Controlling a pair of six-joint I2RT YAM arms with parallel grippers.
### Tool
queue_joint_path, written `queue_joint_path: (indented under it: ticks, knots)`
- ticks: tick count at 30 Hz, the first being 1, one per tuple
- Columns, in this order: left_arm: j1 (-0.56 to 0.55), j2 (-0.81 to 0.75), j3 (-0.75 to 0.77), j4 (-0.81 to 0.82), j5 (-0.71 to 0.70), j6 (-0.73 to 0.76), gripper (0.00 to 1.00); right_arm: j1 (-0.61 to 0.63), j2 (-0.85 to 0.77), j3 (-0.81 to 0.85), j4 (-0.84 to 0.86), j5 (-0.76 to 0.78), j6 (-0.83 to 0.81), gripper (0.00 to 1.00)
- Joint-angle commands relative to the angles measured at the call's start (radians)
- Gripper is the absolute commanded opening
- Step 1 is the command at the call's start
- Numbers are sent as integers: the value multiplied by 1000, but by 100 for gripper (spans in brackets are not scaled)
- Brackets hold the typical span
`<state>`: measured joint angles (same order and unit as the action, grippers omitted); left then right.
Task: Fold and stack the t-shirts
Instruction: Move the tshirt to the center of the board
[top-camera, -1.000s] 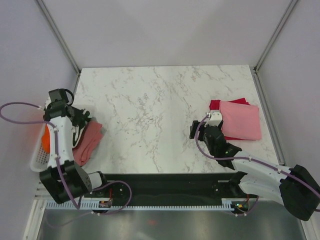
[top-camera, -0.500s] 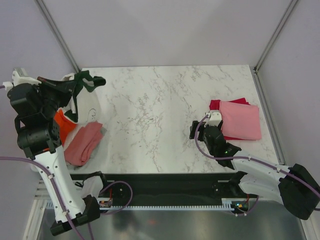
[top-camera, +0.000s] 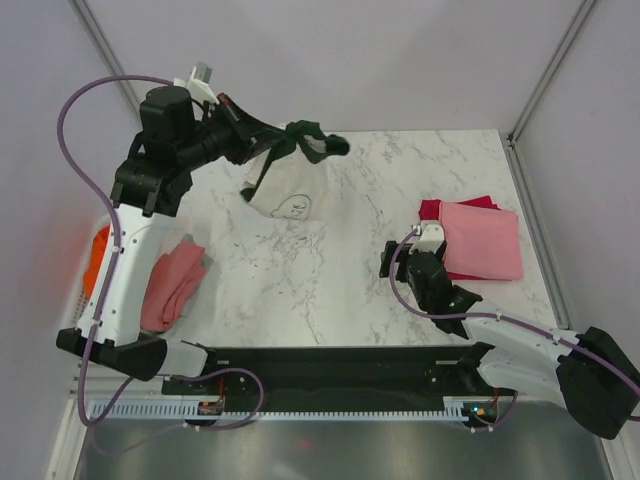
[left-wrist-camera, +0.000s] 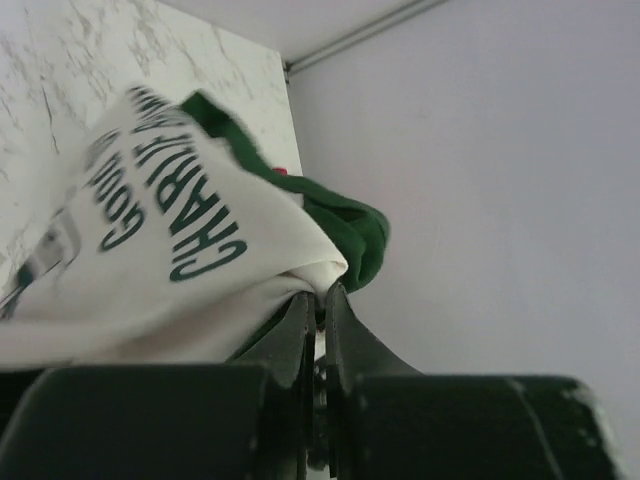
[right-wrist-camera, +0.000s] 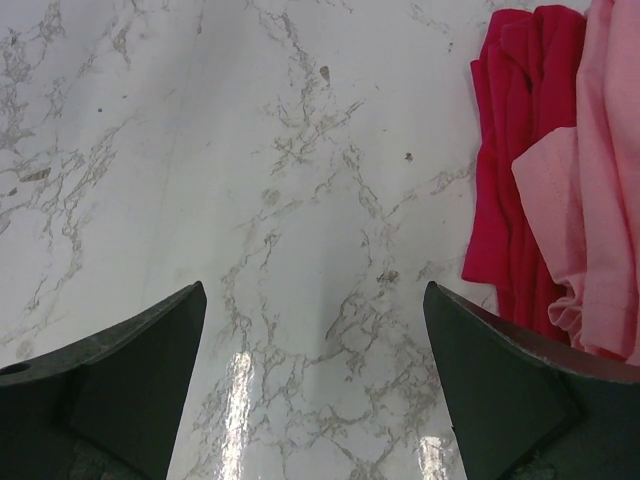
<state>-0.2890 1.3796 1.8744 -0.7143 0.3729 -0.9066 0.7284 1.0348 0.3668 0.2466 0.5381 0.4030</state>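
I kept the left gripper (left-wrist-camera: 318, 296) pinched on the cream t-shirt (top-camera: 288, 195), aloft; my right gripper (right-wrist-camera: 312, 300) gaped empty. Pink t-shirt (top-camera: 482, 240) topped crimson t-shirt (top-camera: 430, 210) (dusty-rose t-shirt (top-camera: 170, 285) unfolded).

White grey-veined marble tabletop (top-camera: 300, 290), pale lilac walls (top-camera: 330, 60), metal corner posts (top-camera: 113, 70).

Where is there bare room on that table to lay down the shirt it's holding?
The marble table's middle is bare between the dusty-rose t-shirt at the left edge and the right gripper, nearer than the held cream t-shirt. So is the far right corner behind the pink t-shirt. Crowded: both side edges.
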Motion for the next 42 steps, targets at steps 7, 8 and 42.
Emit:
queue_joint_path:
  ticks: [7,8,42]
  knots:
    - [-32,-223,-533,260,-69,-24,2,2,-33,-8,-7,103,51,95]
    - [-30,-234,-682,323,-69,-34,2,2,-32,-6,-10,112,60,95]
    - [-30,-367,-1439,903,-238,247,73,-445,502,385,-423,-233,91,9]
